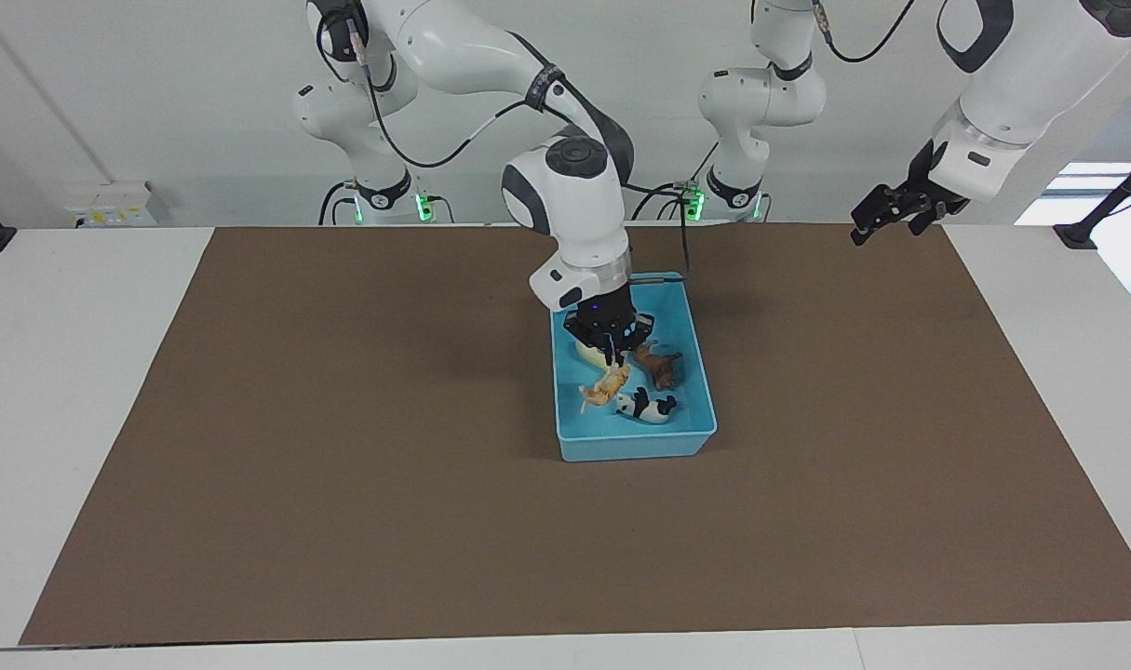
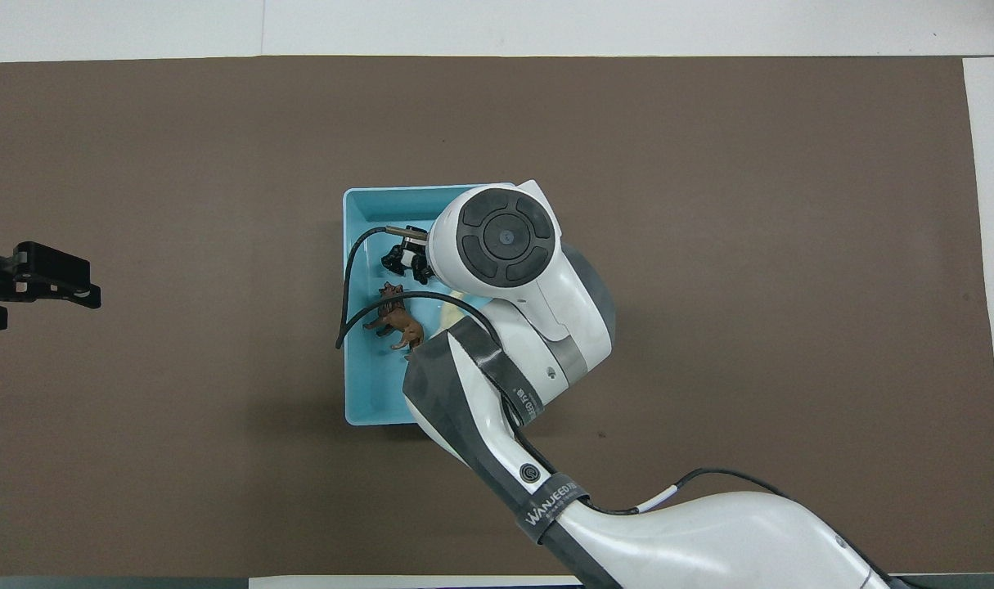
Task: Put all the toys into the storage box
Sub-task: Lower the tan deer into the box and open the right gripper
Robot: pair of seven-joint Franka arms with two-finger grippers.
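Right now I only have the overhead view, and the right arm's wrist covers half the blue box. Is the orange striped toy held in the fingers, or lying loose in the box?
Observer: Held. The right gripper is shut on the orange striped figurine, which hangs low over the floor of the light blue storage box.
Operator: What is next to it down there?
Observer: The panda lies right beside its lower end; I cannot tell if they touch.
Operator: And the cream horse?
Observer: The cream horse is in the box, nearer the robots than the panda, mostly hidden by the gripper.
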